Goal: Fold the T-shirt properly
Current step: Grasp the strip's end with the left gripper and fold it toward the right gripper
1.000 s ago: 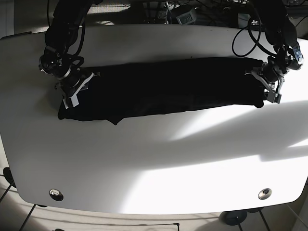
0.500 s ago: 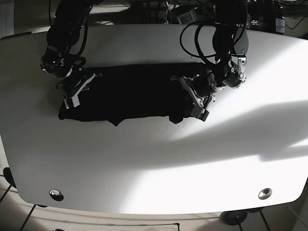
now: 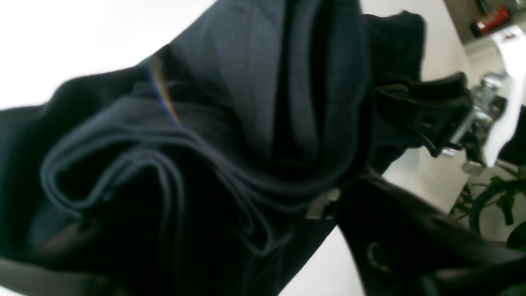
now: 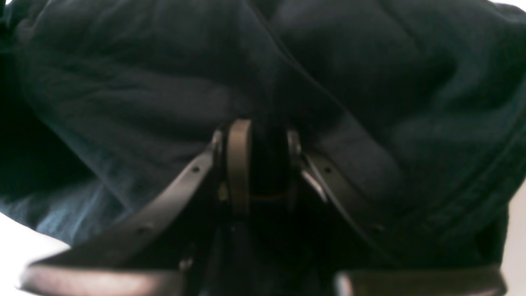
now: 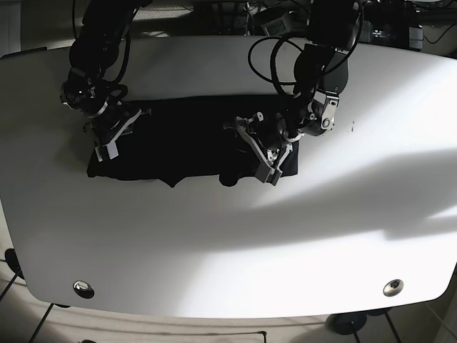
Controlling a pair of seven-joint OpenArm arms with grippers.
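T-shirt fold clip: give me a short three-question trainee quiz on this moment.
1. True or false: the left tool grips the T-shirt.
2. The right tool sits at which end of the shirt in the base view? A) left B) right C) middle
3. What colour is the table?

Key: 1 false; 2 A; 3 white.

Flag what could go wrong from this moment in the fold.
1. The left gripper is letting go of its end of the T-shirt as a bunched wad of layers, so the fold may land creased.
2. The right gripper is clamped on the other end; if that grip slips, the edges may misalign.
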